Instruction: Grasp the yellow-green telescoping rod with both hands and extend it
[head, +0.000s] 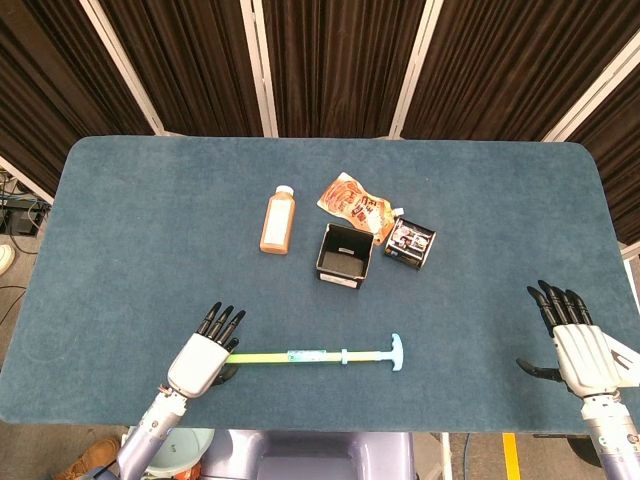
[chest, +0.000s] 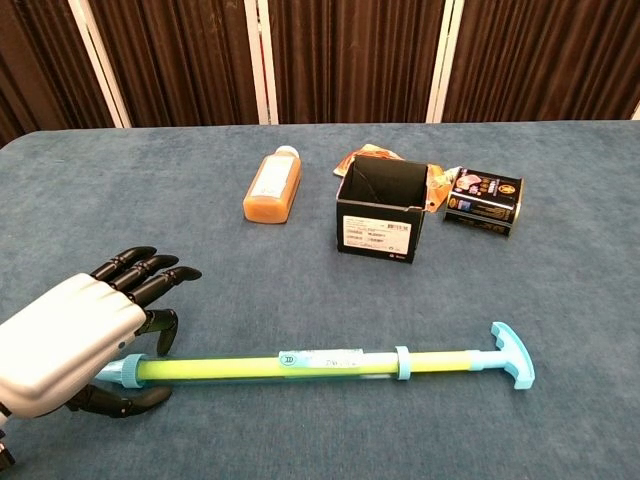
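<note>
The yellow-green telescoping rod (head: 310, 355) (chest: 300, 364) lies flat along the table's front edge. It has a blue cap at its left end and a blue T-handle (chest: 512, 354) at its right end. My left hand (head: 203, 358) (chest: 72, 338) is down around the capped left end with its fingers half closed. Its thumb lies just in front of the cap, and the hand is closing on it. My right hand (head: 577, 344) is far to the right near the table's front edge, fingers spread and empty. It shows only in the head view.
Behind the rod, mid-table, stand an orange juice bottle (head: 277, 220) (chest: 272, 185), an open black box (head: 344, 253) (chest: 380, 210), an orange pouch (head: 352, 200) and a small dark pack (head: 410, 242) (chest: 484, 200). Blue cloth covers the table (head: 150, 230).
</note>
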